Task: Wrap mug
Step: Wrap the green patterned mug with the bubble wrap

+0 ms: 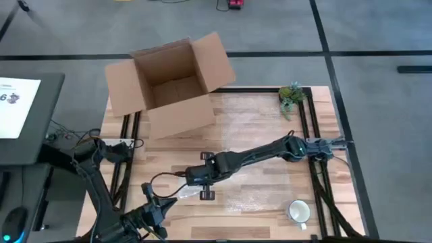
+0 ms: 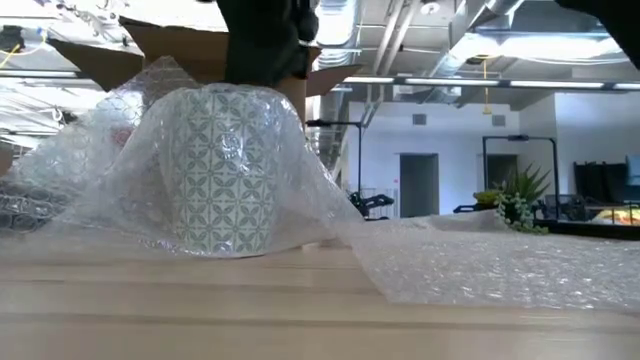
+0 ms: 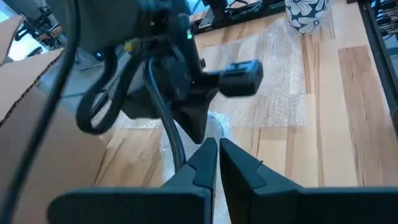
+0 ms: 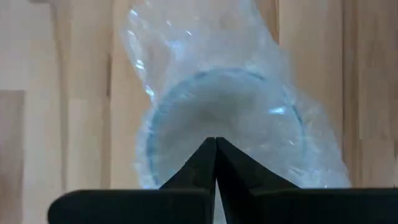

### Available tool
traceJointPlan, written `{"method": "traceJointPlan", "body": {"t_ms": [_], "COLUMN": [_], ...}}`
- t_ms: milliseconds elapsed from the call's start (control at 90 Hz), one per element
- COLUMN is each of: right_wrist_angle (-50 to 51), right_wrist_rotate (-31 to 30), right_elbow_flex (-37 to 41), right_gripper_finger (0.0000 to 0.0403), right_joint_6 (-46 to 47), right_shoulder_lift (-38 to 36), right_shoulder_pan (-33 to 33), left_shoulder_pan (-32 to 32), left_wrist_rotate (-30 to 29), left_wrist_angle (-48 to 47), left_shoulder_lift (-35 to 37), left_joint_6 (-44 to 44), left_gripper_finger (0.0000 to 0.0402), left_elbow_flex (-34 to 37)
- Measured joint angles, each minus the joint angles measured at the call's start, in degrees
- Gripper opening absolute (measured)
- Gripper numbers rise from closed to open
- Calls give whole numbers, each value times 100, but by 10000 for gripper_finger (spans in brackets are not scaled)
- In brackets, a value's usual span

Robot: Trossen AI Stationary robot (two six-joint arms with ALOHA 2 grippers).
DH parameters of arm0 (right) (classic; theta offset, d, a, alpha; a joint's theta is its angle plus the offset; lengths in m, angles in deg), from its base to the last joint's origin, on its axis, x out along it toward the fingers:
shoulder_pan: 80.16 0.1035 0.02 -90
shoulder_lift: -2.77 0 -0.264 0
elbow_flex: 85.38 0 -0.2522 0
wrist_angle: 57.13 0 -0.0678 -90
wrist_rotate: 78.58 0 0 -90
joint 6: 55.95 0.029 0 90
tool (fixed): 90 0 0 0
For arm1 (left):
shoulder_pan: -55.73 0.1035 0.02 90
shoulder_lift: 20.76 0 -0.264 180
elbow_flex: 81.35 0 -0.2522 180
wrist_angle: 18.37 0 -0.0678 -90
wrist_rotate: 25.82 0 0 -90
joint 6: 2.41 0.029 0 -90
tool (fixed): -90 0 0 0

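— Where does the mug (image 2: 222,170) sit in this one?

— On the table (image 1: 263,142), near its front edge and left of centre, standing on its base under a draped sheet of bubble wrap (image 2: 330,215). The low view shows its green-patterned wall through the plastic; its long axis runs straight up.

— And the arm on it?

— The right gripper (image 1: 206,177) reaches across from the far side and hangs directly above the mug. In its own wrist view the round rim shows through the wrap just past the fingertips, so the mug lies straight ahead of the fingers — below them, in table terms. Those fingers are pressed together with no gap, and nothing is visibly held between them.

— The other arm?

— The left gripper (image 1: 159,210) waits at the table's front edge, just beside the wrapped mug, its fingers also closed on nothing. It points toward the right arm's wrist.

— Which is nearer?

— The right one, by my reading. It is over the mouth of the mug; the left approaches from the side.

— So what does the next move hang on?

— Probably on that vertical line-up: fingers above, opening below, wrap between. Pushing loose wrap down into the mouth would suit it. A second, white mug (image 1: 298,212) stands bare, well apart toward the right front corner, and a cardboard box (image 1: 169,88) sits open at the back.
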Motion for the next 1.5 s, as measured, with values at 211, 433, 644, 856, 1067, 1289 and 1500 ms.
{"method": "traceJointPlan", "body": {"t_ms": [211,433,644,856,1067,1289,1500], "right_wrist_angle": [-716,-1200,-725,-164,288,1061,1529], "right_wrist_rotate": [477,715,671,354,-417,-646,-522], "right_elbow_flex": [899,1307,773,-112,-111,-111,-40], "right_gripper_finger": [0,0,0,0,0,0,21], "right_joint_6": [190,104,-94,-224,-354,-197,631], "right_shoulder_lift": [-37,-46,30,39,-226,-496,-432], "right_shoulder_pan": [-196,-232,-89,146,406,923,1589], "left_shoulder_pan": [20,33,33,33,33,33,120], "left_wrist_rotate": [10,9,131,307,650,769,459], "left_wrist_angle": [13,31,36,37,39,41,572], "left_shoulder_lift": [0,0,0,0,-2,-2,-4], "left_joint_6": [4,4,4,4,7,92,264], "left_gripper_finger": [0,0,0,0,0,0,1], "left_elbow_flex": [0,0,0,0,0,0,86]}}
